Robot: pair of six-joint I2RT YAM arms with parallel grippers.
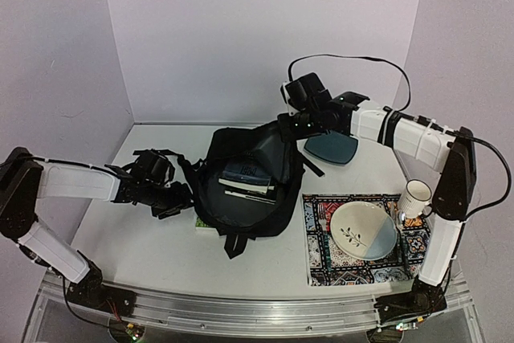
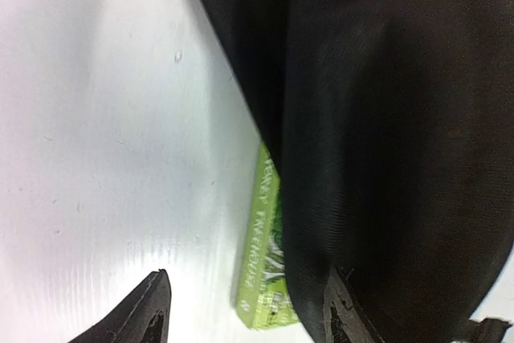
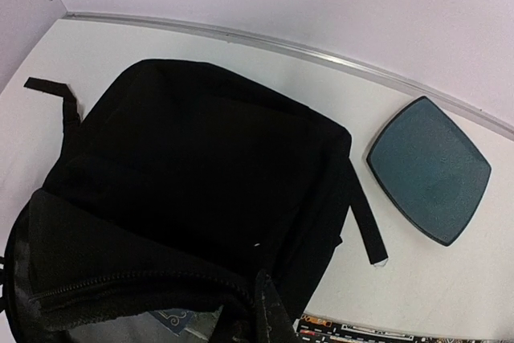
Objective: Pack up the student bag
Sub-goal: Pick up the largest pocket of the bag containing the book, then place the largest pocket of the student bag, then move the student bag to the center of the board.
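Note:
The student bag (image 1: 241, 186) is a large black backpack lying open in the middle of the table, with books (image 1: 247, 179) inside it. A green book (image 2: 265, 255) lies flat with most of it under the bag's left side (image 2: 385, 142). My left gripper (image 2: 249, 315) is open at the bag's left side (image 1: 178, 201), and the green book's end and the bag's edge lie between its fingers. My right gripper (image 1: 291, 128) is at the bag's far right rim. In the right wrist view one finger (image 3: 273, 315) shows, pressed into the fabric (image 3: 201, 182) of the opening. The other finger is hidden.
A dark blue square plate (image 1: 331, 149) lies behind the bag on the right and shows in the right wrist view (image 3: 430, 170). A patterned mat (image 1: 321, 259) at the right front carries a round plate (image 1: 363, 229). A white mug (image 1: 414, 197) stands at the mat's far right edge. Loose bag straps (image 3: 365, 226) trail on the table.

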